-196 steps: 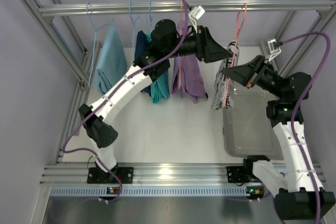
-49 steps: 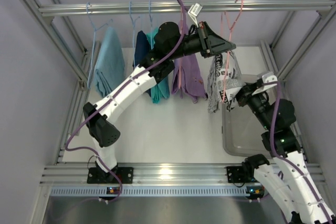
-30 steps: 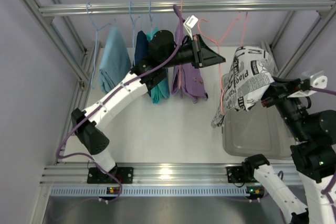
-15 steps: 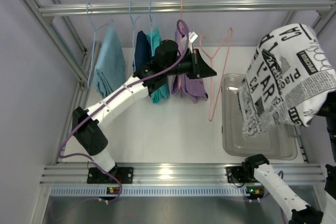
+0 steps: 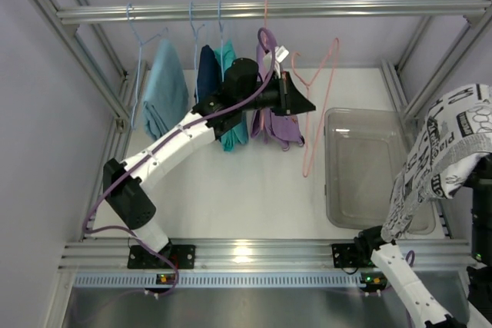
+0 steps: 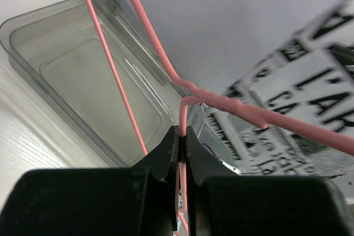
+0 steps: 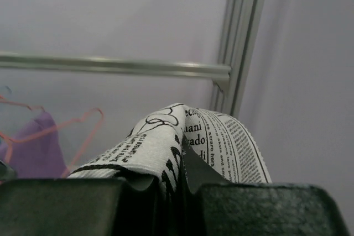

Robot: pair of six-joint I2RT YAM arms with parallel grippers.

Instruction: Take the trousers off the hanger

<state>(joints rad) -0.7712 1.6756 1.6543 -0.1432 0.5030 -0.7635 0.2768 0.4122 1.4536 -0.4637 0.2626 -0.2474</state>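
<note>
Your left gripper is clamped tight on the hanger, fingers pinching the pink wire just below the twisted neck. From the top camera, that left gripper sits at about 12 o'clock of the table, and the hanger hangs from it tilted and bare, its long end drooping toward 6 o'clock beside the clear bin. The trousers, the newspaper-print pair, are well apart from the hanger now, out at 4 o'clock against the right edge of the view, draped down past the bin's near right corner. On your right wrist camera, the right gripper is closed on a fold of the trousers, with cloth bunched up between the fingers. On the rail at 12 o'clock hang the purple garment, the teal one and the light-blue one
</note>
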